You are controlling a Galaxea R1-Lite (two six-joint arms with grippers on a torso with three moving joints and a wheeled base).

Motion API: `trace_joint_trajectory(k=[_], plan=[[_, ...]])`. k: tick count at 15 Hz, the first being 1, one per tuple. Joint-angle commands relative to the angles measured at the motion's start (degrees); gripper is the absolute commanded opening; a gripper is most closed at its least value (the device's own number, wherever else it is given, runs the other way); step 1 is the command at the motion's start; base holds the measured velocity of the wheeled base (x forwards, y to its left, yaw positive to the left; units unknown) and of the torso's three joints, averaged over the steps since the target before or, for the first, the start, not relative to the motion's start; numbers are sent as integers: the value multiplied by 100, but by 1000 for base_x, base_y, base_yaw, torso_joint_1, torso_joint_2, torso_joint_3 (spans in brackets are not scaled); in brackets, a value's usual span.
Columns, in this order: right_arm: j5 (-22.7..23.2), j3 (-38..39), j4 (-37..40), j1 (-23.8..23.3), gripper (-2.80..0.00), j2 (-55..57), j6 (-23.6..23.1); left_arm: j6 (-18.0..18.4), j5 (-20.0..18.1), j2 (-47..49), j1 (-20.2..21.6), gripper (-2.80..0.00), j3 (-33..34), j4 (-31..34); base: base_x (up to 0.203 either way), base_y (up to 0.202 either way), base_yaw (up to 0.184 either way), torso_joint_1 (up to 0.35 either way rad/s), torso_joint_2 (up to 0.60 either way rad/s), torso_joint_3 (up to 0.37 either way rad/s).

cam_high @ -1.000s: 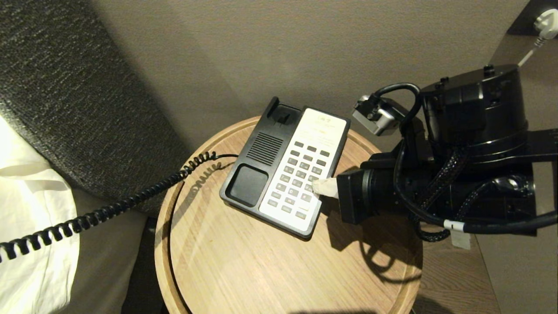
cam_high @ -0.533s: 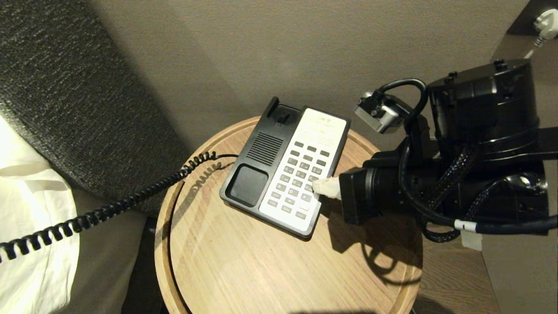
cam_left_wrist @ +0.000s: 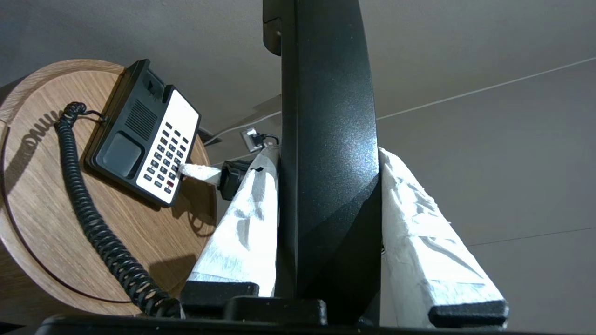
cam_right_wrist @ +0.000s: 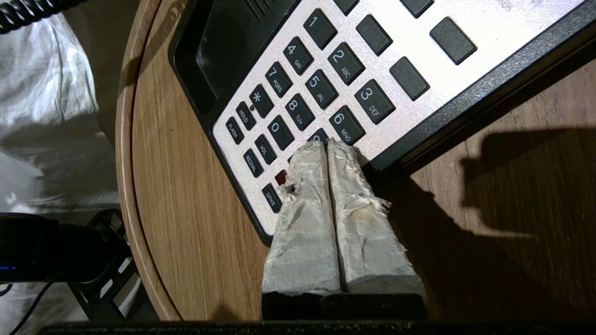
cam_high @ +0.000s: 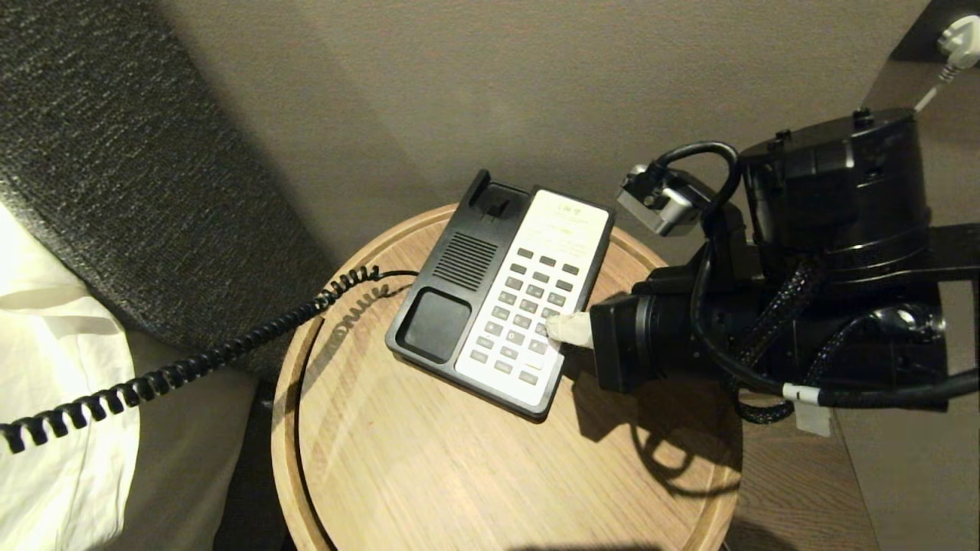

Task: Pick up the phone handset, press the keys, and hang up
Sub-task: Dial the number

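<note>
The phone handset (cam_left_wrist: 326, 139), glossy black, stands upright between the white-wrapped fingers (cam_left_wrist: 247, 218) of my left gripper (cam_left_wrist: 328, 153), which is shut on it; neither shows in the head view. Its coiled cord (cam_high: 191, 363) runs from the phone base (cam_high: 501, 295) off the table to the left. My right gripper (cam_high: 568, 327) is shut, with both wrapped tips pressed together. The tips rest on the keys (cam_right_wrist: 321, 88) at the right column, just below the 6 key (cam_right_wrist: 347, 124), and they cover most of the key beneath them.
The base sits on a round wooden table (cam_high: 429, 474) with a raised rim. A dark fabric headboard (cam_high: 115, 153) and white bedding (cam_high: 53, 383) lie to the left. The right arm's bulky body (cam_high: 804, 306) hangs over the table's right edge. A wall stands close behind.
The right arm's body shifted slightly up and came back. Its fingertips stay at the same spot on the keypad, and the phone base has not moved.
</note>
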Motion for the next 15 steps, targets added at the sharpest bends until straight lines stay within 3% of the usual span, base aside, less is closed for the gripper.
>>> trace_joint_trajectory(k=[1, 5, 15], plan=[[-11, -5, -2, 2, -280, 91, 15, -27, 3, -1, -2, -280, -8, 13, 0, 0, 0, 0, 0, 0], [-38, 100, -319, -7, -280, 214, -11, -18, 3, -2, -11, -280, -25, 13, 0, 0, 0, 0, 0, 0], [-47, 63, -293, 173, -280, 11, -20, -51, 20, -86, -20, -280, 58, 13, 0, 0, 0, 0, 0, 0]])
